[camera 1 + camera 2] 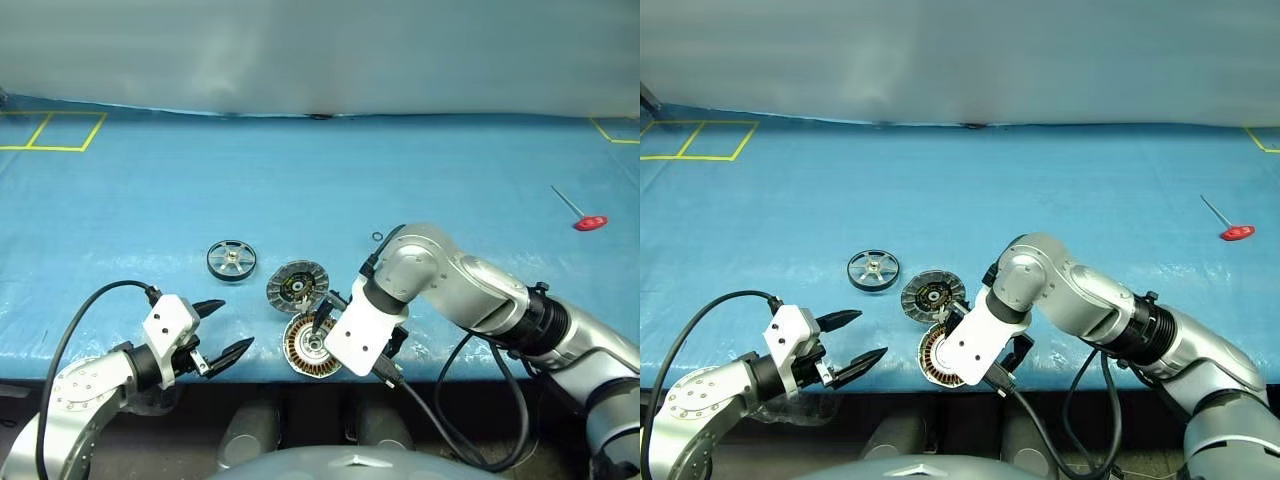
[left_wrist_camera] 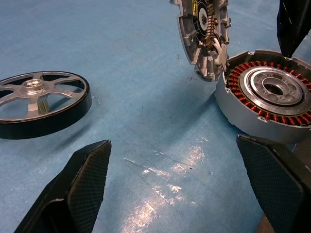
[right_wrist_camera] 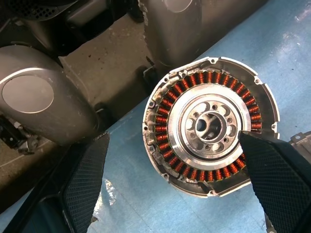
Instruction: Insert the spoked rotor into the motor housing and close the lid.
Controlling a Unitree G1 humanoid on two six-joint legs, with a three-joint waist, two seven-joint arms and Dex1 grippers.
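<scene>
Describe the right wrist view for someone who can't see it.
The motor housing, its copper coils ringing a shiny hub, lies at the blue table's edge below the open right gripper; the lid peeks in beside it.

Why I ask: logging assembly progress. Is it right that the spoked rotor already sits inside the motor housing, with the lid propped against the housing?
Not quite. The spoked rotor lies by itself on the blue mat, apart from the motor housing, as the left wrist view shows. The lid does lean against the housing.
</scene>
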